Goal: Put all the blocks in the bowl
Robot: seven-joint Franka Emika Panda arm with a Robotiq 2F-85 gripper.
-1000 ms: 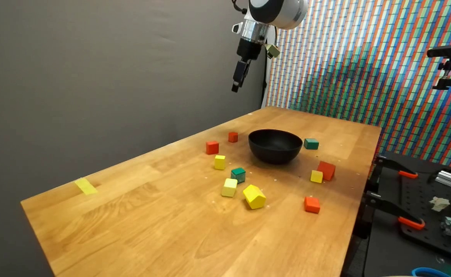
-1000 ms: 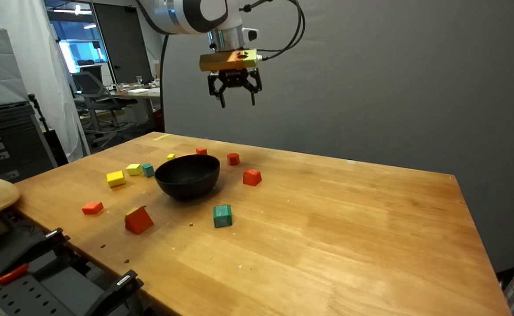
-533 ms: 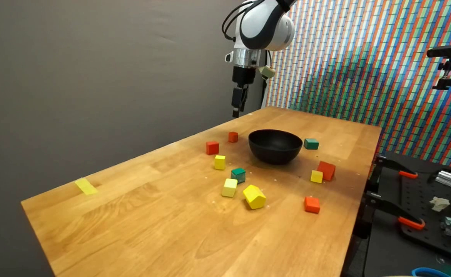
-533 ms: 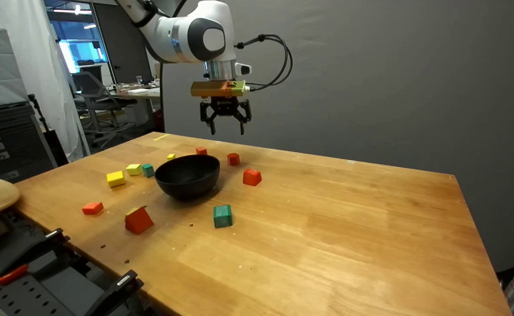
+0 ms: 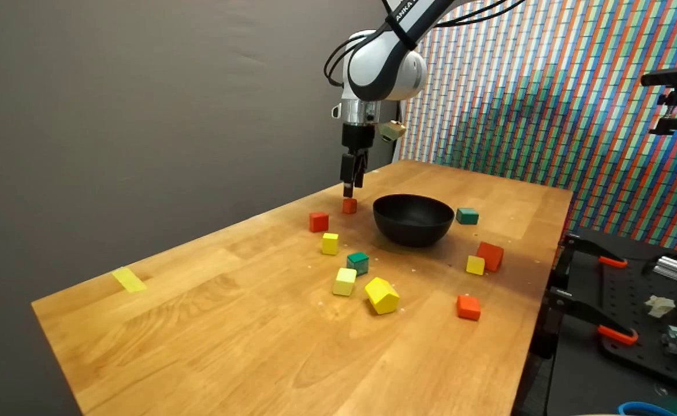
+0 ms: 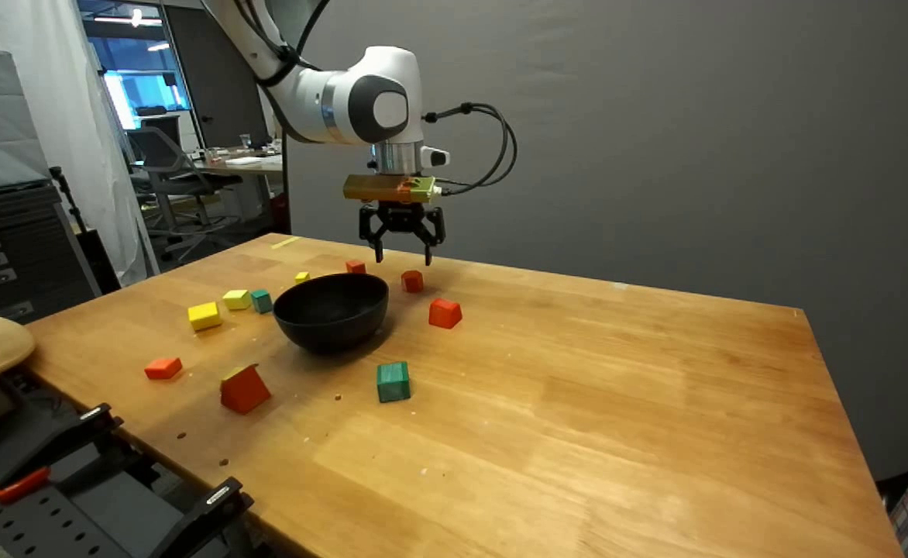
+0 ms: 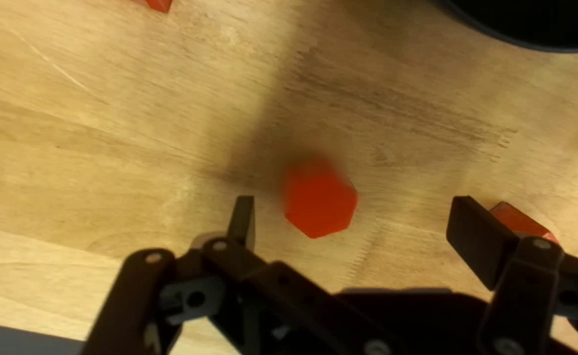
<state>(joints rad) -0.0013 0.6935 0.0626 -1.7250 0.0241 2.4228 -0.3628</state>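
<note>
The red hexagonal block (image 6: pixel 412 281) sits on the table (image 6: pixel 617 403), in an exterior view just beyond the black bowl (image 6: pixel 338 341) and to its right, toward the far edge. It looks like painted wood, so it is probably light, stiff and hard to harm; its smooth faces could let it twist if caught on the corners. The best hold is likely two opposite flat sides, low and centred. Part of its outline blurs in the wrist view, so I cannot tell whether those flats face the jaws squarely.

The jaws hang just above it, spread wide and holding nothing; in the wrist view the block lies between them, nearer the left side, so closing may push it a little. Another red block (image 7: pixel 521 222) shows partly hidden past their right side. Farther out, a green block (image 6: pixel 393 382) lies near right of the bowl, an orange block (image 6: pixel 163 368) near left.
</note>
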